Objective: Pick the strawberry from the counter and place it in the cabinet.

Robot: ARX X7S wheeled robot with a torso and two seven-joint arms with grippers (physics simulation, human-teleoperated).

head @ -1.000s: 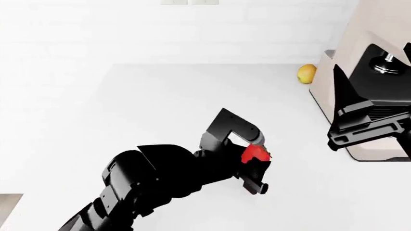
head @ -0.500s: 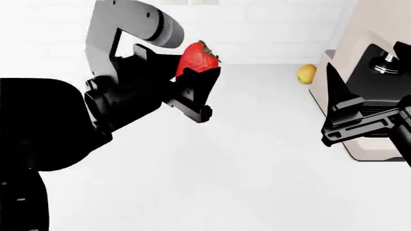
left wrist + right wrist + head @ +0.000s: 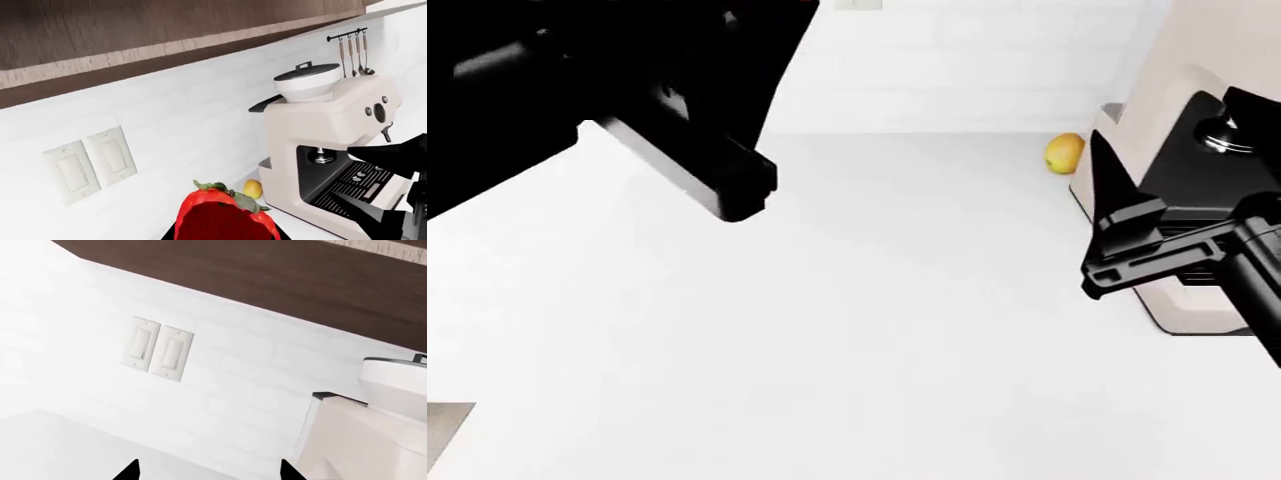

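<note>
The strawberry (image 3: pixel 227 220), bright red with a green leafy cap, fills the lower middle of the left wrist view, and my left gripper (image 3: pixel 225 235) is shut on it. That arm (image 3: pixel 587 80) hangs high over the white counter (image 3: pixel 868 330) as a big dark mass, and it hides the berry in the head view. Above the berry runs the dark wooden underside of the cabinet (image 3: pixel 133 30). My right gripper (image 3: pixel 208 472) is open with nothing between its fingertips and hovers beside the coffee machine (image 3: pixel 1214 150).
A round yellow fruit (image 3: pixel 1065 153) lies by the back wall next to the beige coffee machine (image 3: pixel 333 150). Two light switches (image 3: pixel 90 162) sit on the white tiled wall. A rail of utensils (image 3: pixel 350 47) hangs above the machine.
My left arm has risen steeply from the counter with the strawberry, which has left the head view. The right gripper has drifted slightly left.
</note>
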